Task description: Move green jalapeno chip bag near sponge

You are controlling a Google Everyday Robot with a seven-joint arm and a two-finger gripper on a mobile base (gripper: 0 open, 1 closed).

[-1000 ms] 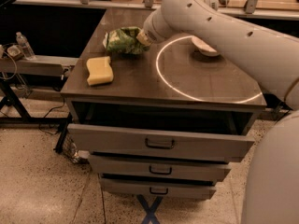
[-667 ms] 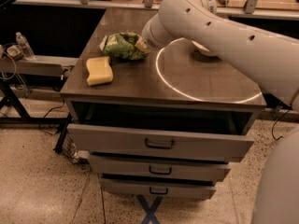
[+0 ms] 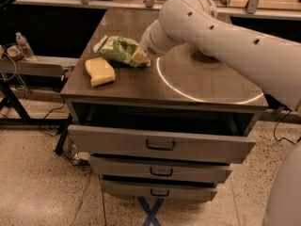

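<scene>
Camera view: gripper [image 3: 140, 56] rests against the right end of the green jalapeno chip bag [image 3: 117, 50]; whether it is clamped cannot be told. The bag lies on the cabinet top [image 3: 141, 86], long axis left to right, with the sponge [image 3: 99, 71] just beside it, front-left. Since the earlier frame, bag and gripper have shifted toward the sponge.

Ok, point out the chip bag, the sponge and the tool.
chip bag [image 3: 117, 50]: camera view, middle of its green face.
sponge [image 3: 99, 71]: camera view, centre of its top face.
tool [image 3: 140, 56]: camera view, its tip at the bag's right end.
</scene>
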